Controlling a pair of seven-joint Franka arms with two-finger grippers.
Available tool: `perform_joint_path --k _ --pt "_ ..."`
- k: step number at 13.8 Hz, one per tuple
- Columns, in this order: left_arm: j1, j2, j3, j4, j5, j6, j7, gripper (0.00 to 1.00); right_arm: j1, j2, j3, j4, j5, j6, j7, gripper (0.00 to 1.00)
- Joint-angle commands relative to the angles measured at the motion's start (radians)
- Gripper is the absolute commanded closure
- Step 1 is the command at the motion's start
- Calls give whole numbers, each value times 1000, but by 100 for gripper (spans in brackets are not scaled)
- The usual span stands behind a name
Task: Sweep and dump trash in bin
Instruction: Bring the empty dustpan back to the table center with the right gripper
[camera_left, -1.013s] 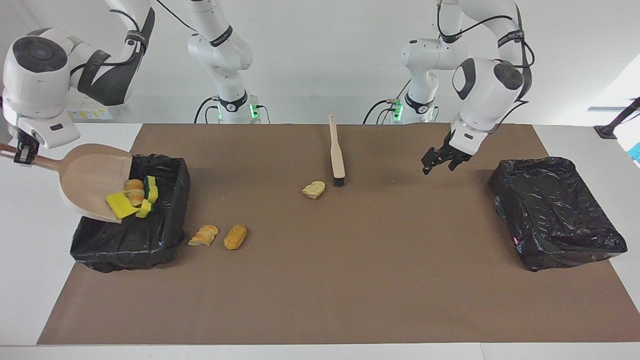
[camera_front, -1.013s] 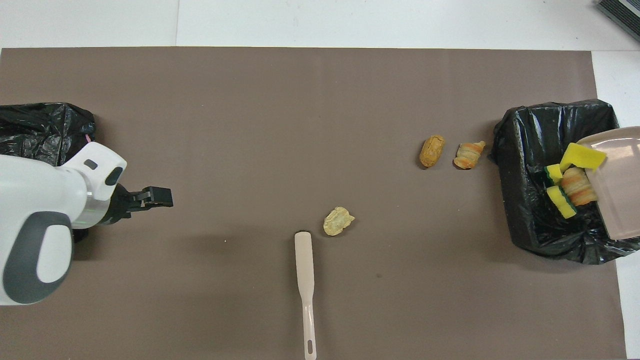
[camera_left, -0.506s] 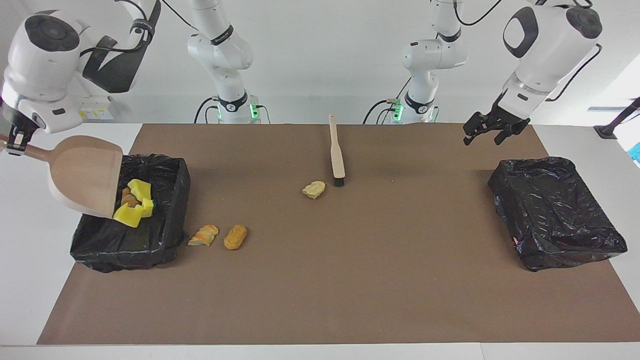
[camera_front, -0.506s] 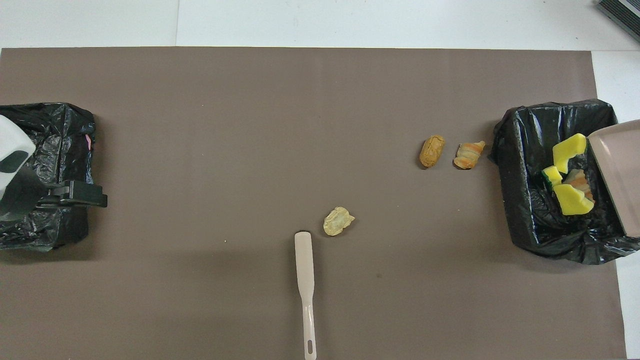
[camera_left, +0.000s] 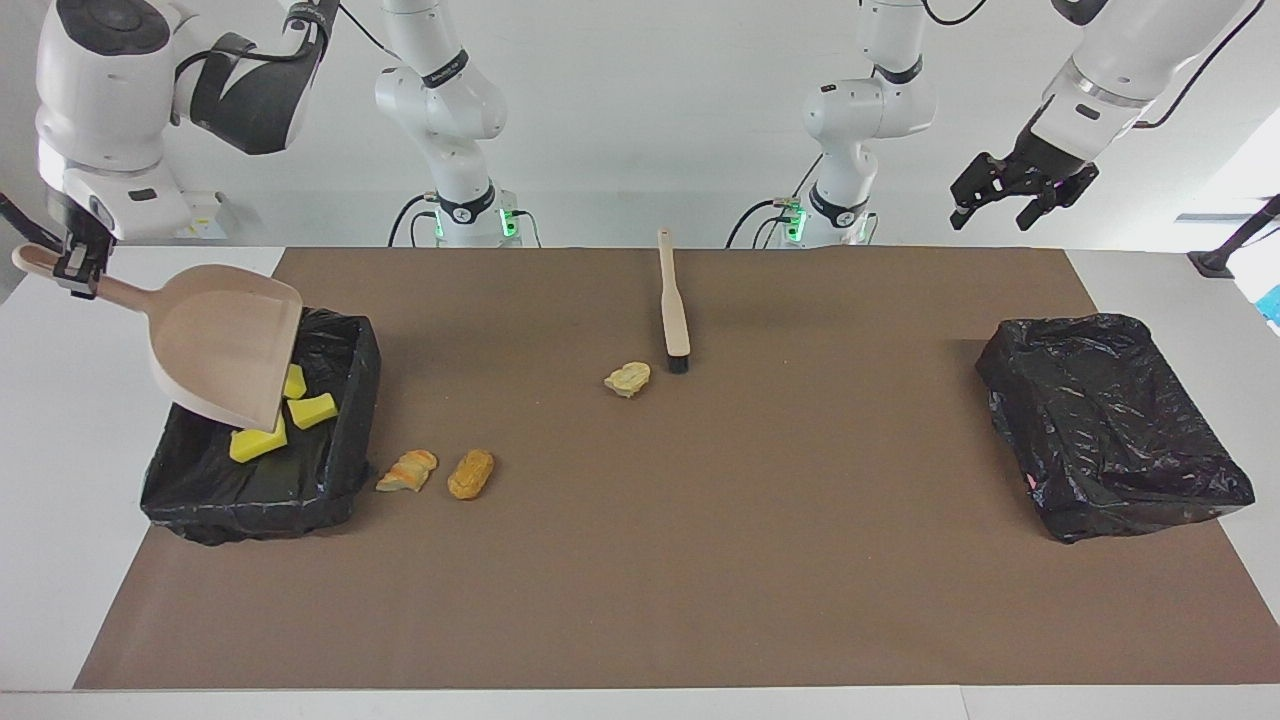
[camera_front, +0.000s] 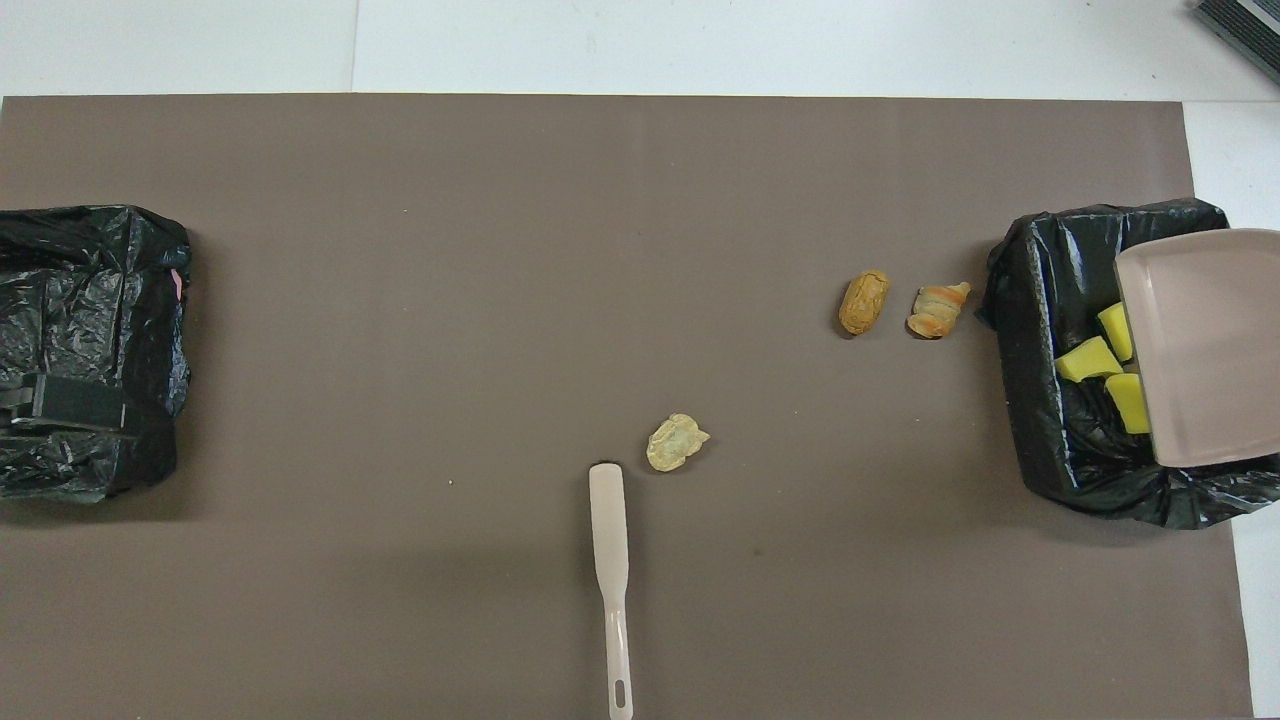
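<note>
The right gripper (camera_left: 75, 268) has its jaws clamped on the handle of the beige plastic dustpan (camera_left: 228, 345), holding it tilted, mouth down, over the black-bagged bin (camera_left: 330, 470) at the right arm's end of the brown-covered counter (camera_left: 700, 560), where yellow sponge scraps (camera_left: 258, 444) lie inside. A striped orange bread-like chunk (camera_left: 408, 470) and a darker orange one (camera_left: 471, 473) rest on the counter just beside that bin, and a pale tan chunk (camera_left: 628, 379) lies near the bristles of the beige-handled brush (camera_left: 671, 305) mid-counter. The left gripper (camera_left: 1020, 190) hangs high with jaws spread and empty, over the counter's edge near the second black-bagged bin (camera_left: 1110, 425).
</note>
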Motion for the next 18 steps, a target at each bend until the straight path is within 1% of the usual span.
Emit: perform_joint_path --k 1,3,5,6,9,12,13,15,18 --pt "4 17 -7 22 71 26 12 0 -5 -25 6 -23 115 -51 75 100" --pt "-1 2 -8 -1 75 20 1 0 26 -57 9 -63 190 -107 211 100" --pt "-4 -52 -10 -88 75 32 -10 0 92 -77 9 -83 227 -178 390 100" --pt "-4 -60 -10 -102 73 32 -10 0 123 -81 9 -85 240 -195 468 100" --pt "-2 -60 -10 -104 70 49 -36 0 202 -81 9 -85 306 -195 689 100" --pt "-2 -58 -10 -109 70 55 -36 0 281 -76 10 -83 365 -190 977 100" --pt "-4 -58 -10 -109 70 60 -38 0 299 -76 10 -83 404 -189 1106 100" --pt "-4 -58 -10 -109 70 61 -38 0 354 -62 9 -82 456 -195 1341 100" --pt "-5 -58 -10 -107 70 75 -38 0 429 -4 10 -71 536 -169 1649 100"
